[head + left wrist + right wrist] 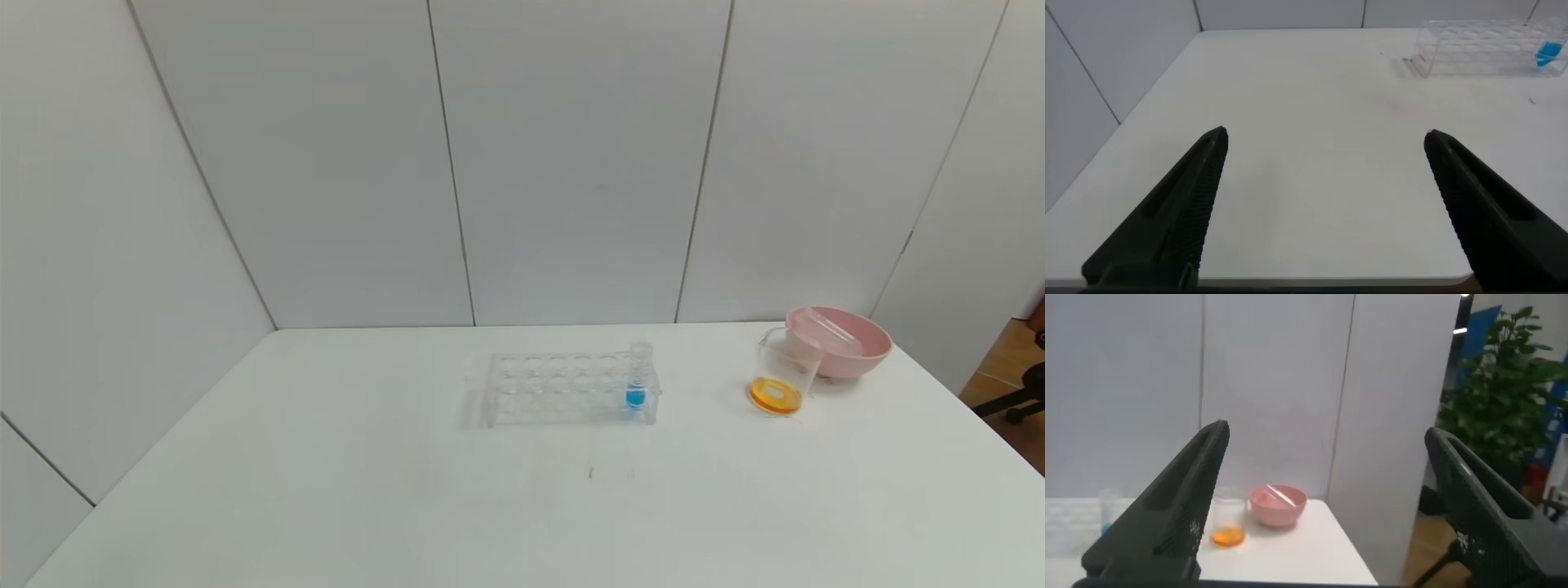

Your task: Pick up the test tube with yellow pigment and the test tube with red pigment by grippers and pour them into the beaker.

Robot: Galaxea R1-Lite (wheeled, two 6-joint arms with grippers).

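The beaker (782, 377) stands at the table's back right with orange liquid in its bottom, touching the pink bowl (857, 359); it also shows in the right wrist view (1230, 518). No tube with a yellow or red tip is in view. One or two clear tubes (826, 328) lie in the bowl, their tips not discernible. Neither gripper shows in the head view. My left gripper (1327, 139) is open and empty over the table's near left part. My right gripper (1327, 433) is open and empty, off the table's near edge, facing the beaker and bowl.
A clear tube rack (563, 388) stands mid-table with a blue-tipped tube (638, 377) at its right end; the rack shows in the left wrist view too (1478, 51). Wall panels close off the back. A chair base (1012, 404) stands beyond the right table edge.
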